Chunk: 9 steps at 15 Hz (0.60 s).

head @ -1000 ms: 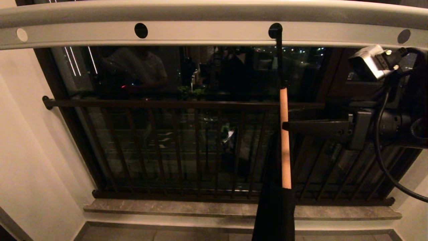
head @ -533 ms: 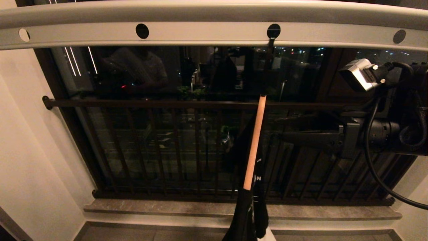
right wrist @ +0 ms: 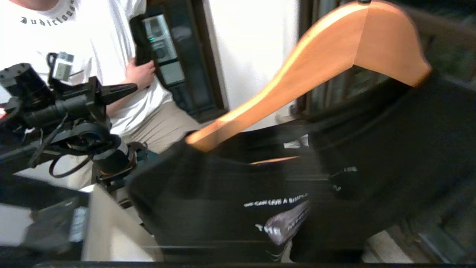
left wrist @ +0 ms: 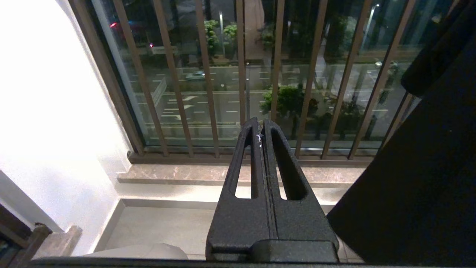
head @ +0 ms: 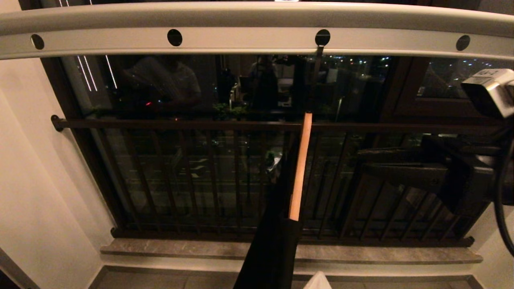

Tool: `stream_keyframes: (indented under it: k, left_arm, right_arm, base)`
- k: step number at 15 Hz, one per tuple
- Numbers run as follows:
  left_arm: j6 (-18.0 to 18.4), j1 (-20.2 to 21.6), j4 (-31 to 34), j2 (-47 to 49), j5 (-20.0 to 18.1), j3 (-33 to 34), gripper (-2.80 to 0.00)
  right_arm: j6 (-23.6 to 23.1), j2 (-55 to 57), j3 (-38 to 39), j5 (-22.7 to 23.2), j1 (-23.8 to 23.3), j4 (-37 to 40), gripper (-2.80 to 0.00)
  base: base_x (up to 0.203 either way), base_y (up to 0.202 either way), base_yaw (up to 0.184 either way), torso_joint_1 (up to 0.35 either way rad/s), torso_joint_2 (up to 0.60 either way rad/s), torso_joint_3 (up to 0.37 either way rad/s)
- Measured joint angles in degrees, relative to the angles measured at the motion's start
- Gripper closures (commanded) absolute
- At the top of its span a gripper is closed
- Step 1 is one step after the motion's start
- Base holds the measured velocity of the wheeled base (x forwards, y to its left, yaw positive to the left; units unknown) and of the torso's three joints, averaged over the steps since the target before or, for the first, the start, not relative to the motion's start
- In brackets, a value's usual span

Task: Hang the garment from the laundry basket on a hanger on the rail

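The wooden hanger (head: 299,168) hangs by its dark hook from one of the round holes in the pale grey rail (head: 249,40), tilted a little so its lower end leans toward the robot's left. A black T-shirt (head: 273,257) with white lettering is draped over it and falls down in front of the dark brown window railing (head: 180,124) and the stone sill (head: 180,249).

The right claw (head: 365,162) is held level out to the right of the hanger, clear of it and of the shirt, holding nothing. How far apart its fingers stand I cannot tell in this dim light.

The left claw (left wrist: 261,128) sits low, pointing at the railing bars, its two fingers pressed together and empty, with the black cloth hanging just beside it.

A person in a white T-shirt (right wrist: 93,44) stands behind the robot, one hand (right wrist: 139,74) at the waist.
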Motion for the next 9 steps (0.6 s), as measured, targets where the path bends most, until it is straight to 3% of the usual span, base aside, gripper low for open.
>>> stream_keyframes:
  k: [9]
  left_arm:
    - [-0.55,0.0,0.0,0.0,0.13,0.0,0.0]
  right_arm:
    - [-0.03,-26.27,12.52,-1.56,-7.08,12.99,0.0]
  base:
    - [0.0,0.0,0.0,0.0,0.0,0.0]
